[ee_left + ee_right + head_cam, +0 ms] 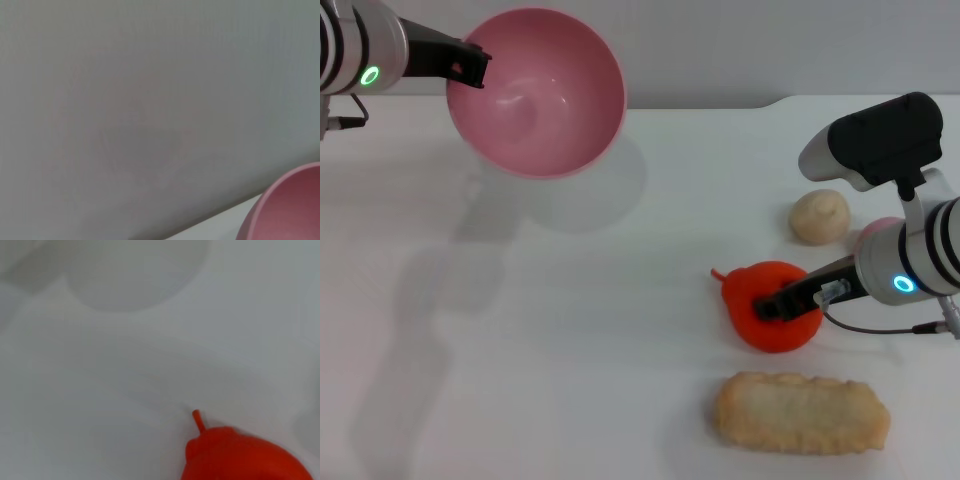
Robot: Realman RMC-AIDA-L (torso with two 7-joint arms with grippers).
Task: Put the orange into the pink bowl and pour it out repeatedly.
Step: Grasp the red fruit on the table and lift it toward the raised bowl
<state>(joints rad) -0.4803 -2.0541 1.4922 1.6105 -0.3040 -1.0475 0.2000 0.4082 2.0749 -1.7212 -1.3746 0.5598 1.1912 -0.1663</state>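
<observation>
The pink bowl (535,95) hangs high at the far left, tipped so its empty inside faces me. My left gripper (470,65) is shut on its rim. A curve of the bowl (290,210) shows in the left wrist view against a grey wall. The orange (760,325) lies on the white table at the right, its small stem pointing left. My right gripper (772,305) reaches in from the right and is closing on the orange's top. In the right wrist view the orange (240,455) and its stem sit close by on the table.
A beige lumpy ball (819,215) rests behind the orange. A beige oblong toy bread (800,412) lies just in front of it. A bit of something pink (880,228) peeks out behind my right arm. The bowl's shadow (585,190) falls on the table beneath it.
</observation>
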